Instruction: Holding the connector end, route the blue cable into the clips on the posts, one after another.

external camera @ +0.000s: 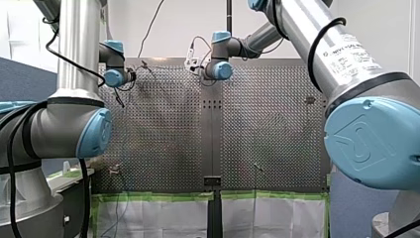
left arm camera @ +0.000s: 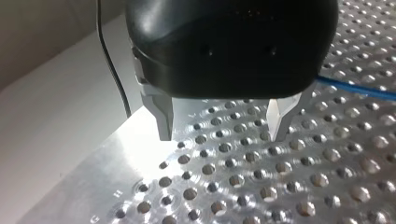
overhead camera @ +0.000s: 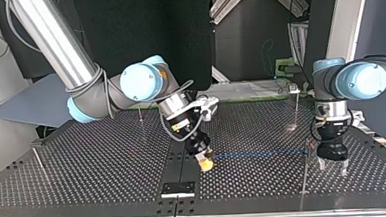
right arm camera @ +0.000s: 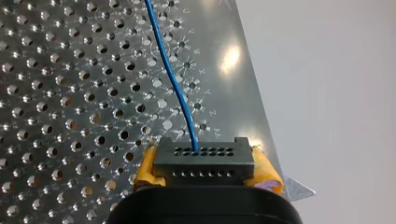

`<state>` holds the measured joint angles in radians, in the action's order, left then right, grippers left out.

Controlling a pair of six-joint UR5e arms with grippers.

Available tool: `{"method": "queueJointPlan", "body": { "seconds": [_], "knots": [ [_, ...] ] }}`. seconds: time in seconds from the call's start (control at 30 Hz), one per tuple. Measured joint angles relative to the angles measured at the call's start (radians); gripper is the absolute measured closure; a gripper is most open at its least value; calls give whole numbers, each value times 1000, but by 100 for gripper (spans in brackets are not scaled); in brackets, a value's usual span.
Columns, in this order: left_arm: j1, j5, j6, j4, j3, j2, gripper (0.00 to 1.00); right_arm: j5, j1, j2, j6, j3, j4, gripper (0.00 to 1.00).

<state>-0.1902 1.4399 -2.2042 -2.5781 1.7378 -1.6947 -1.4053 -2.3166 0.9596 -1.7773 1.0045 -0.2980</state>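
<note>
Right gripper: my right gripper (overhead camera: 204, 162) hangs low over the middle of the tabletop (overhead camera: 84, 174), clamped on the connector (right arm camera: 204, 162).
Pads: yellow pads (right arm camera: 145, 169) press both short ends of the dark connector block.
Cable: the blue cable (overhead camera: 261, 153) leaves the connector's top face. In the top view it runs level above the tabletop toward the right.
Cable's far end: it reaches a thin post (overhead camera: 304, 175) just beside my left gripper; whether a clip holds it there cannot be told.
Left gripper: my left gripper (left arm camera: 220, 133) hovers close above the perforated surface, its metal fingers (left arm camera: 161, 114) spread wide with nothing between them.
Other post: another thin post (overhead camera: 296, 108) stands farther back.
</note>
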Motion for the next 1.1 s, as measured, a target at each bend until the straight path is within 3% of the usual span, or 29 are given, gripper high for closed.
{"method": "queueJointPlan", "body": {
  "seconds": [0.27, 0.67, 1.1],
  "knots": [
    [-2, 49, 68, -68, 1, 19, 0, 0, 4, 0, 5, 0, 9, 100],
    [16, 50, 168, -175, 2, 59, 0, 0, 11, 0, 7, 0, 10, 100],
    [24, 51, 160, -290, 53, 147, 0, 1, 18, 0, 7, 0, 15, 100]
  ]
}}
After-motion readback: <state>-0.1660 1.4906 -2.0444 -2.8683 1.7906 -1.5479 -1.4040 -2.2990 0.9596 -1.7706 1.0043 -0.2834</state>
